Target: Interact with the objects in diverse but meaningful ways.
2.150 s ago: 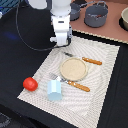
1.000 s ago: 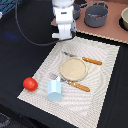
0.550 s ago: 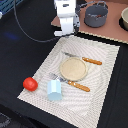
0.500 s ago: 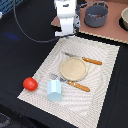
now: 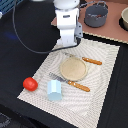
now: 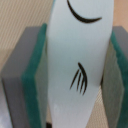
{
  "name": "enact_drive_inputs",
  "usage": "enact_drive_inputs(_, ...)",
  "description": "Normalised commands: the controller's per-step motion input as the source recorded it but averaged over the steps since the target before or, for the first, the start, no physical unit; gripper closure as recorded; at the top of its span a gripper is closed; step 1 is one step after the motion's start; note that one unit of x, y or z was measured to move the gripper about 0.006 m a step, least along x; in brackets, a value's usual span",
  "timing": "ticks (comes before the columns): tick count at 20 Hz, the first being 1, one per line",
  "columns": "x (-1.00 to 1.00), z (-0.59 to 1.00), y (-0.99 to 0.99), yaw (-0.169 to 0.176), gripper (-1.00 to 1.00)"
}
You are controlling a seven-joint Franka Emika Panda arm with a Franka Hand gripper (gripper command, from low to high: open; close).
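Presently the gripper (image 6: 75, 65) is closed on a white flat piece (image 6: 77, 60), which the wrist view shows clamped upright between two green-faced pads (image 6: 32, 80), with dark curved markings on its face. In the exterior view the arm (image 5: 66, 22) hangs over the far edge of a pale striped mat (image 5: 95, 95); the held piece cannot be made out there. On the mat lie a round tan plate (image 5: 73, 68), a fork with an orange handle (image 5: 70, 82) beside it, a second orange-handled utensil (image 5: 89, 60) beyond the plate, and a pale blue cup (image 5: 54, 90). A small red tomato (image 5: 30, 83) rests on the mat, at its left edge. A grey pot (image 5: 96, 15) stands well apart at the back
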Motion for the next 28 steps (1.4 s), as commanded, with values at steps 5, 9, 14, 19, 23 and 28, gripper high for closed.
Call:
enact_drive_inputs(5,0.66,0.00,-0.53,-0.047,1.00)
enact_drive_inputs(9,0.56,-0.01,-0.41,-0.043,1.00)
enact_drive_inputs(14,0.51,0.02,0.00,-0.017,1.00)
enact_drive_inputs(19,0.78,0.22,0.03,-0.023,1.00)
enact_drive_inputs(23,0.93,0.32,0.00,-0.046,1.00)
enact_drive_inputs(28,0.92,0.34,-0.04,-0.061,1.00)
